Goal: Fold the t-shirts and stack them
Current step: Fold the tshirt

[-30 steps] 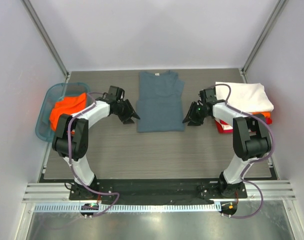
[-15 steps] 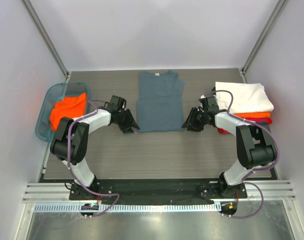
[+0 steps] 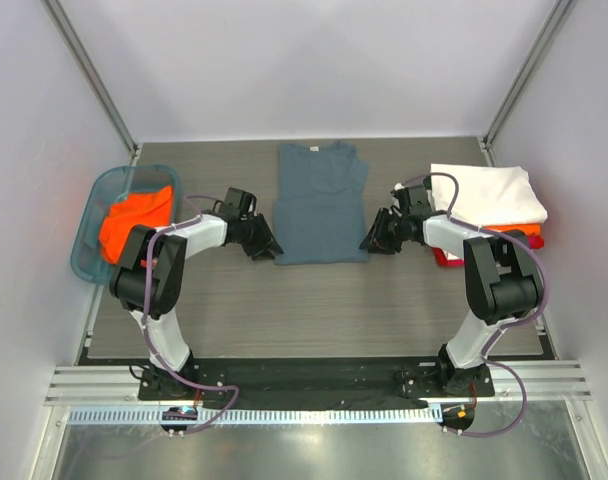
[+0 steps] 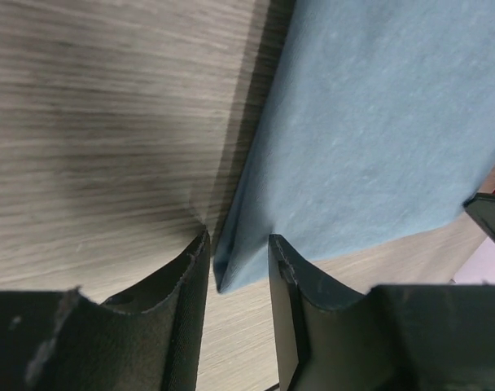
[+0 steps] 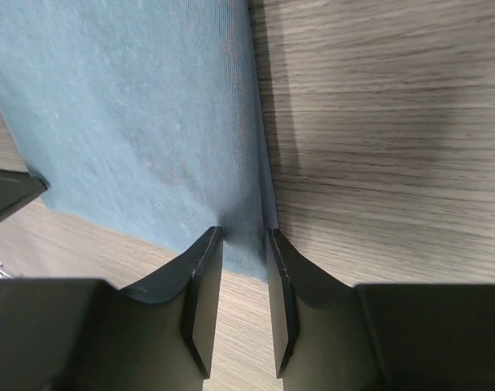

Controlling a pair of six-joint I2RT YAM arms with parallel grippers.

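Blue-grey t-shirt (image 3: 321,205), soft matte cotton, lies rectangular on grained wood table (image 3: 314,300).

From above, my left gripper (image 3: 269,249) and right gripper (image 3: 370,241) are dark shapes at the near corners of the blue-grey shirt (image 3: 321,205). Their tips are too small to make out there.

At my left wrist the shirt runs off the top and right edges. The bottom edge cuts off my left fingers (image 4: 186,293), and I cannot tell whether they touch the cloth. The same goes for my right fingers (image 5: 203,285).

A dark wedge (image 4: 490,218) is cropped at the right edge and I cannot identify it.

The white shirt (image 3: 489,192) hides most of the orange shirt (image 3: 512,230) and the red shirt (image 3: 446,258).
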